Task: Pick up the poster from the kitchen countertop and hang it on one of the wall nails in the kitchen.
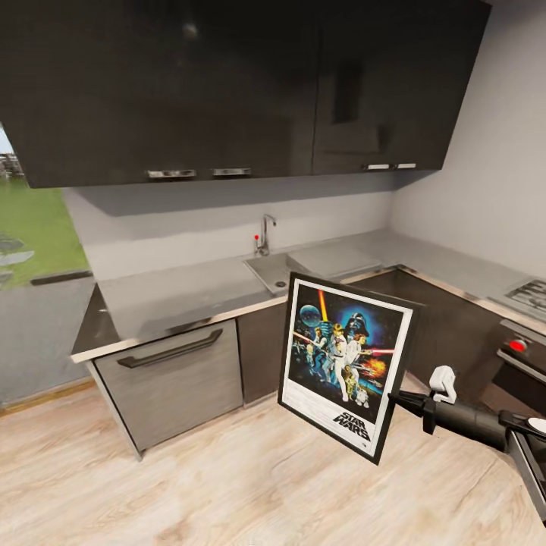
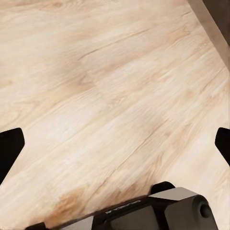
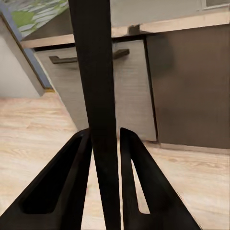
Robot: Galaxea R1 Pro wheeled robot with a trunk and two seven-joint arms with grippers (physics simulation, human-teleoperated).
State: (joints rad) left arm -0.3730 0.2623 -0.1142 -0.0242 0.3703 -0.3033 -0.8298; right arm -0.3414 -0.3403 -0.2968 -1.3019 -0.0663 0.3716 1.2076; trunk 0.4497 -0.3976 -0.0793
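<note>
Right arm [image 1: 470,418]: matte black tapered forearm, a white blocky fitting on top near the wrist, a white rounded patch further back, and a grey-edged dark link at the frame corner. Right gripper [image 3: 105,143]: two long glossy black fingers [image 3: 139,182], wedge-shaped and broadening toward the base, each with a hollow elongated cut-out along its length. Left gripper [image 2: 115,143]: two black fingertips with angular pointed outlines at opposite edges of the wrist view, behind them a grey metallic housing with faint pale lettering, a black rounded hump and a small round dark hole at one corner.

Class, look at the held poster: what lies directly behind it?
Behind the poster, dark cabinet fronts and the countertop edge show around it; the cabinet area it covers is hidden.
</note>
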